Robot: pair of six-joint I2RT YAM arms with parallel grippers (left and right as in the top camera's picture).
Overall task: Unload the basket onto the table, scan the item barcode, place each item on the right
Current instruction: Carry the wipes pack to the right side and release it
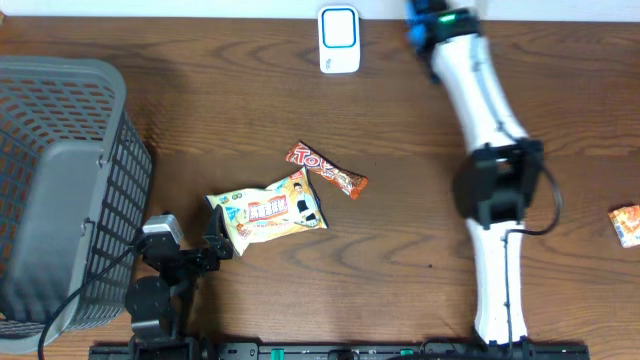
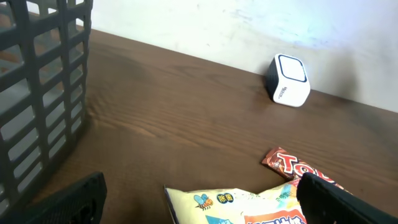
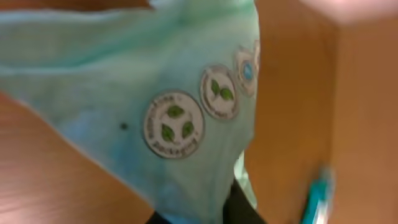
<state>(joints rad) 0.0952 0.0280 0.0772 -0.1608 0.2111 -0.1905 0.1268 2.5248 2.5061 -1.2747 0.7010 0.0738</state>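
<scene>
In the right wrist view a pale teal packet (image 3: 174,93) with round leaf stickers fills the frame, and my right gripper (image 3: 211,214) is shut on its lower end. Overhead, the right arm reaches to the table's far edge, its gripper (image 1: 428,25) just right of the white barcode scanner (image 1: 339,40). My left gripper (image 2: 202,208) stands open well above the table by the near end of a yellow snack bag (image 2: 249,202). The scanner (image 2: 288,79) stands by the back wall in the left wrist view.
A red-orange candy bar (image 1: 327,171) lies beside the yellow bag (image 1: 268,210). A grey mesh basket (image 1: 60,190) fills the left side, close to my left gripper (image 1: 207,252). A small orange packet (image 1: 627,224) sits at the right edge.
</scene>
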